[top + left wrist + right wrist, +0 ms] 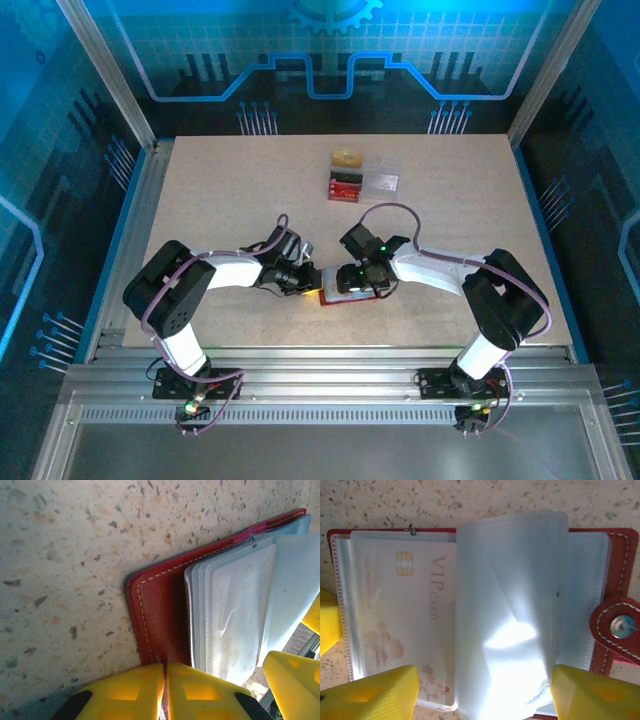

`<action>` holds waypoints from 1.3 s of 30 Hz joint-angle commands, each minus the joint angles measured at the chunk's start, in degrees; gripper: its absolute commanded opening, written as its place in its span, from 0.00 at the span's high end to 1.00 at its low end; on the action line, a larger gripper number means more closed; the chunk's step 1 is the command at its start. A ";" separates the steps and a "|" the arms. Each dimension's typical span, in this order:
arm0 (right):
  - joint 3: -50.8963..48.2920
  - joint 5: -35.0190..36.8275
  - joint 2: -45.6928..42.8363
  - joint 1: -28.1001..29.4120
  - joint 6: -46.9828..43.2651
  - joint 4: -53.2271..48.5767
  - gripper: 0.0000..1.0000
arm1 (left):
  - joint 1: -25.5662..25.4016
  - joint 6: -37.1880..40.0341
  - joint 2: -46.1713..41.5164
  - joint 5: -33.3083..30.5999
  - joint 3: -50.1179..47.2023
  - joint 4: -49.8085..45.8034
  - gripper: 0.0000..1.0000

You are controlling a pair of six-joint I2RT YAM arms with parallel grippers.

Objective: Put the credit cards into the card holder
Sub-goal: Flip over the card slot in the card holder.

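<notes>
The left gripper (163, 690) is seen with its yellow fingers pressed together, and the near edge of the red cover of the card holder (160, 615) is pinched between them. The right gripper (482, 680) is held spread wide above the open card holder, one finger low at each side of the clear sleeves (520, 580); nothing is gripped by it. Whether its fingers touch the sleeves cannot be told.

The card holder is laid open and flat on the speckled table (65, 555), near the front edge, between the two grippers. One credit card (405, 615), pale and printed with "VIP CARD", is seated inside the left sleeve. The middle sleeves are lifted and curved, with a bright glare on them. The snap tab (615, 630) is seen at the right edge of the cover.

Far back on the table, well apart, a small tan block (347, 158) and dark red pieces (344, 186) are placed close together, with a pale flat item (381, 181) just beside them.
</notes>
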 commanded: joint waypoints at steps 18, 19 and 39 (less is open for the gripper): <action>-1.24 -8.24 -1.46 -0.07 1.87 7.78 0.29 | -1.82 -0.26 3.46 0.91 -1.12 -4.68 0.88; -1.26 -8.88 -0.98 -0.09 2.00 8.60 0.29 | -1.89 -0.26 3.29 0.89 -1.18 -4.74 0.87; -5.47 -17.67 3.62 0.99 4.18 21.88 0.24 | 1.46 -2.44 -1.61 5.86 -4.46 -1.54 0.73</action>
